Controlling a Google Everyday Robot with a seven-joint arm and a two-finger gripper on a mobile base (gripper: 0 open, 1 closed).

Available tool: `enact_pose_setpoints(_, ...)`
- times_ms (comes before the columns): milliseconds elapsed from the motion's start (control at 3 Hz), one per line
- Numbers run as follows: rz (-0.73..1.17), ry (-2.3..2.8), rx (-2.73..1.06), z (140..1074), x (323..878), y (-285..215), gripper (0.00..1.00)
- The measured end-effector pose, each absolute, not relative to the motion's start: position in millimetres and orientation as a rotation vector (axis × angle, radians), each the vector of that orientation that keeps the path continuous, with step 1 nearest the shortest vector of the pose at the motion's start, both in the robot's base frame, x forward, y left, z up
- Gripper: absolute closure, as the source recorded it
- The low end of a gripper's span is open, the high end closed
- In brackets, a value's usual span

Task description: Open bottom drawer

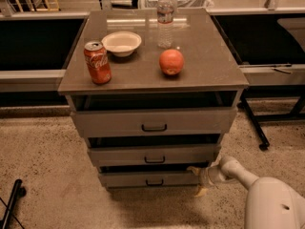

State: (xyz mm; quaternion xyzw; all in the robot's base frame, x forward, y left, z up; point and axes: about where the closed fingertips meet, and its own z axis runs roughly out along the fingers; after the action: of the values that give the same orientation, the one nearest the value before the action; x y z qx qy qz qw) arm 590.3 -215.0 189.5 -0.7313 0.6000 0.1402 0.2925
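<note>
The grey cabinet (152,78) has three drawers. The bottom drawer (138,179) is the lowest, with a flat grey front and a small dark bar handle (154,182). A dark gap shows above its front. My gripper (199,180) is at the right end of the bottom drawer's front, well right of the handle. One yellowish fingertip (194,169) is at the drawer's upper right corner, the other (201,192) hangs below near the floor. My white arm (248,180) comes in from the lower right.
On the cabinet top stand a red soda can (97,62), a white bowl (122,43), a water bottle (165,18) and an orange fruit (171,62). The middle drawer (153,155) and top drawer (153,121) stick out slightly. Speckled floor (43,175) surrounds the cabinet; a dark stand leg (255,123) is at right.
</note>
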Motion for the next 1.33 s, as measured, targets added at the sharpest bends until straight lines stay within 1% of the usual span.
enact_pose_setpoints(333,0.379,1.587,-1.953,195.3,586.2,-216.6,0.48)
enact_pose_setpoints(667,0.388,1.587,-1.956,194.6,585.0,-216.9,0.63)
enact_pose_setpoints(1000,0.391,1.588,-1.957,195.1,586.7,-216.1,0.48)
enact_pose_setpoints(1333,0.391,1.588,-1.957,195.1,586.7,-216.1,0.3)
